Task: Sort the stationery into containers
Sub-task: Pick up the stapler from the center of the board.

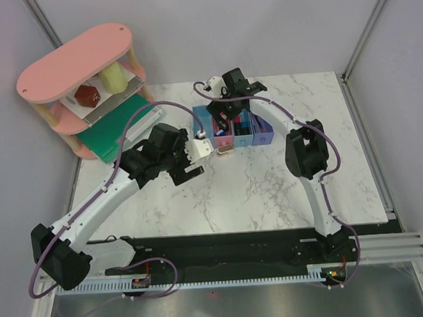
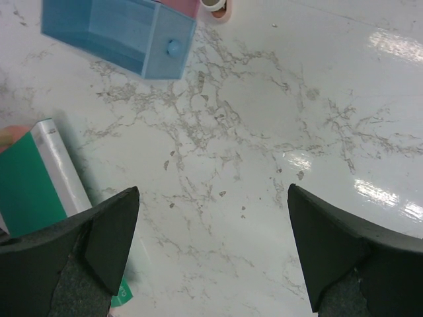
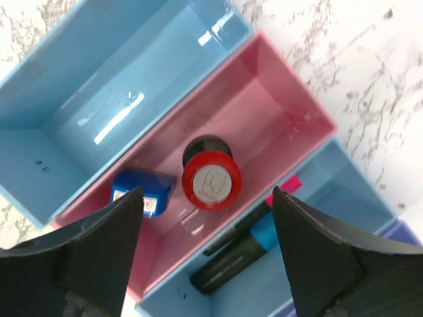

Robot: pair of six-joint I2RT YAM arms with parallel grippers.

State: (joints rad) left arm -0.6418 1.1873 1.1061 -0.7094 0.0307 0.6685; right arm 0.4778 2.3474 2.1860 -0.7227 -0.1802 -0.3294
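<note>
The right end effector (image 3: pixel 206 191) hangs over the row of bins near the far edge of the worktop (image 1: pixel 271 191), about midway between its left and right edges. Its fingers stand wide apart with nothing between them. Directly below the gap is the pink bin (image 3: pixel 264 112), which holds a black cylindrical piece with a red cap (image 3: pixel 210 179), standing upright, and a small blue piece (image 3: pixel 142 193) just beside it toward the bin's end wall.

The light blue bin (image 3: pixel 132 72) on one side of the pink one shows only its bare floor. The light blue bin on the other side (image 3: pixel 334 181) holds two black markers (image 3: pixel 231 254) lying side by side along its length, one with a blue cap and one with a pink cap. A corner of the violet-blue bin (image 3: pixel 404 232) shows beyond that.

The left end effector (image 2: pixel 211 191) is over bare worktop, on the near-left side of the row, fingers also spread and holding nothing. The outer light blue bin is ahead of it, well apart. A small pale item (image 1: pixel 225 150) lies on the worktop just beside the pink bin's near end; what it is cannot be told. A green board (image 2: pixel 26 178) lies toward the worktop's left edge.
</note>
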